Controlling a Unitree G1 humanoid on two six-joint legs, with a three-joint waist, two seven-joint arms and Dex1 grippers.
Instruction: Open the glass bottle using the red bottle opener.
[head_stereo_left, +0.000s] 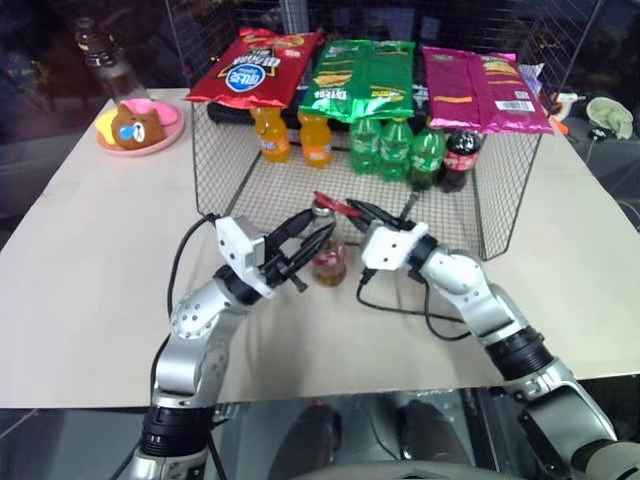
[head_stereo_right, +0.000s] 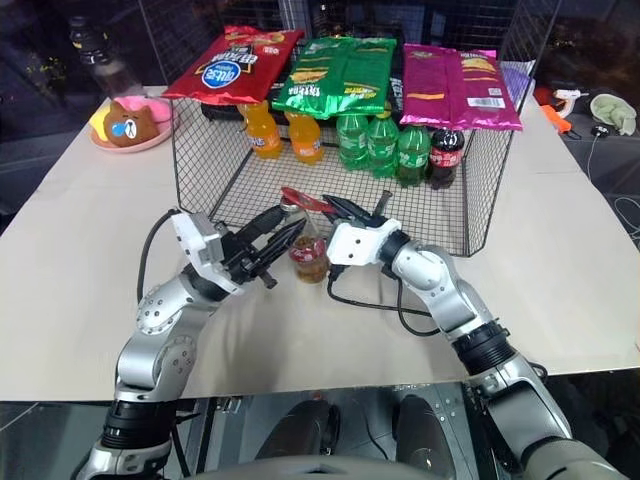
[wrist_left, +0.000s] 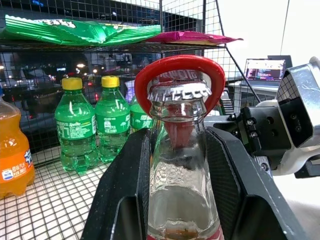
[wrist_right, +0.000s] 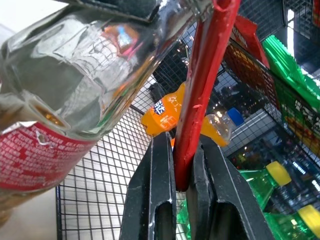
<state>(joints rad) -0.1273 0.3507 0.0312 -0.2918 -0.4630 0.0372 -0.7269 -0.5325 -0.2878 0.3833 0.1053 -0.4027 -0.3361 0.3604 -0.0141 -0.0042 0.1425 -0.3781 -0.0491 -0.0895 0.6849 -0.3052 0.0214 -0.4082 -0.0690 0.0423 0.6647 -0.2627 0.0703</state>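
Opener's loop hooked over the cap: right gripper (head_stereo_left: 352, 210) clamps the red bottle opener (wrist_left: 179, 75), left gripper (head_stereo_left: 315, 243) grips the glass bottle (wrist_left: 181, 170); next, lever upward.

A staged indoor test area, resembling a lab dressed as a snack stall. A wide beige tabletop (head_stereo_left: 90, 250) carries an open-fronted black wire mesh basket (head_stereo_left: 500, 200). Red, green and magenta snack bags (head_stereo_left: 365, 75) lie across the basket's top; orange, green and dark soft-drink plastic bottles (head_stereo_left: 395, 150) stand inside. Left of the basket sits a pink plate with a bear-shaped toy (head_stereo_left: 138, 125). Behind it, dark glass.
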